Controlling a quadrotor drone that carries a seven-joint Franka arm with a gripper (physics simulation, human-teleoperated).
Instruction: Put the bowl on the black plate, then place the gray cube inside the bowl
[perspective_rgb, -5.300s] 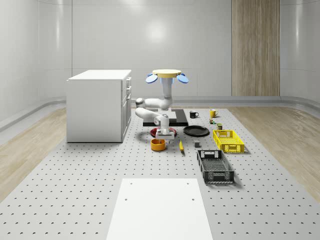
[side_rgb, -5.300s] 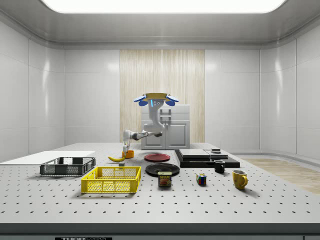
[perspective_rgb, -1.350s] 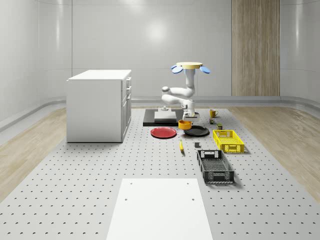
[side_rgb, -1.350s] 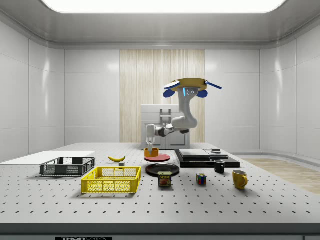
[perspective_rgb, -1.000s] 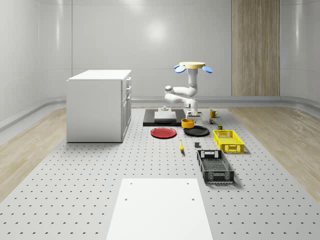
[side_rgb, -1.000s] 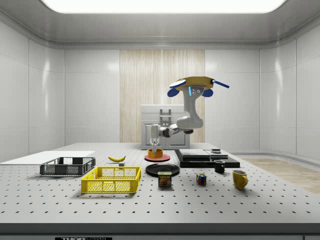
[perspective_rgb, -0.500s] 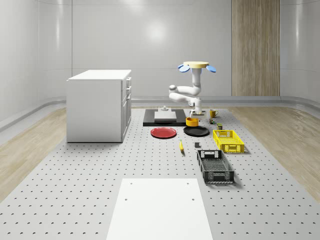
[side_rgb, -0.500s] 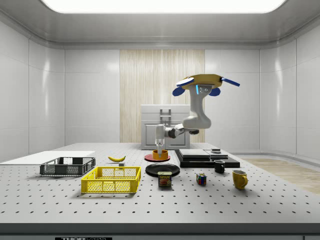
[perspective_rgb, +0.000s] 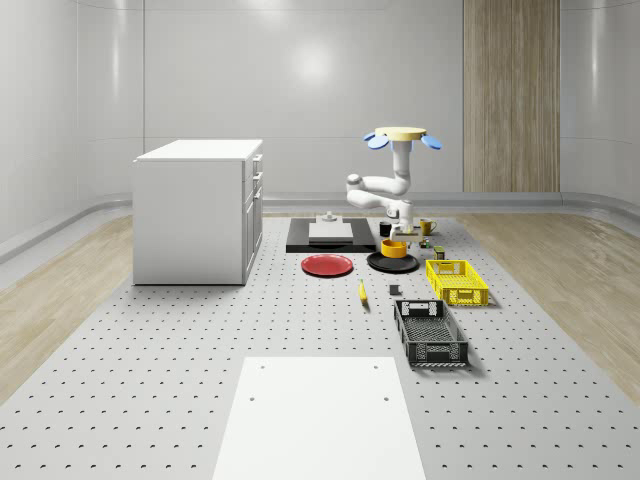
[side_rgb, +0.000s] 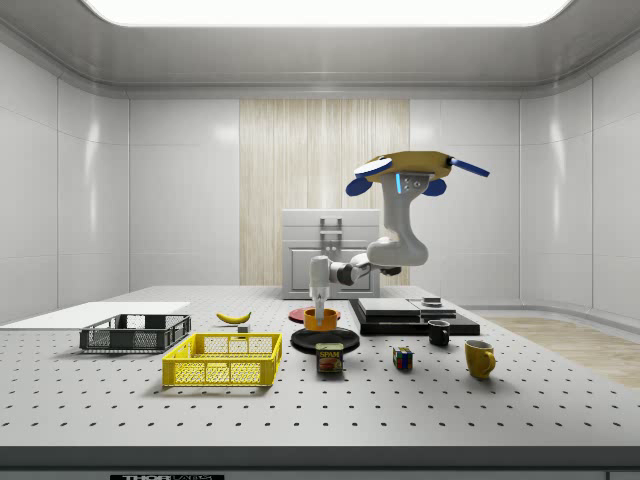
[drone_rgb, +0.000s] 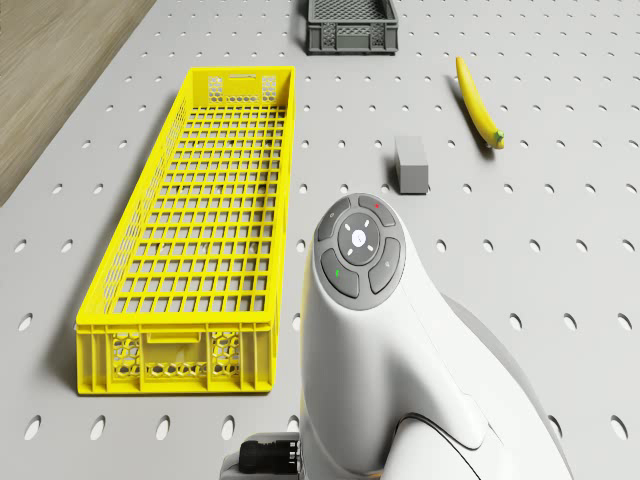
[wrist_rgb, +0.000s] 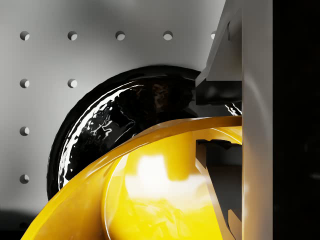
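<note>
The bowl (side_rgb: 320, 319) hangs low over the black plate (side_rgb: 324, 339), its rim pinched between the fingers of the gripper (side_rgb: 319, 303); in the wrist view the bowl's (wrist_rgb: 150, 195) wall sits clamped against one finger (wrist_rgb: 255, 100) with the plate's (wrist_rgb: 115, 125) glossy face beneath. The drone (perspective_rgb: 404, 137) hovers above the surface (perspective_rgb: 200, 350), near the plate. The step in hand looks like lowering the bowl: it should come straight down, centred on the plate, and be let go only once it rests flat. The gray cube (drone_rgb: 411, 165) waits on the surface between the yellow crate (drone_rgb: 195, 230) and the banana (drone_rgb: 478, 102).
</note>
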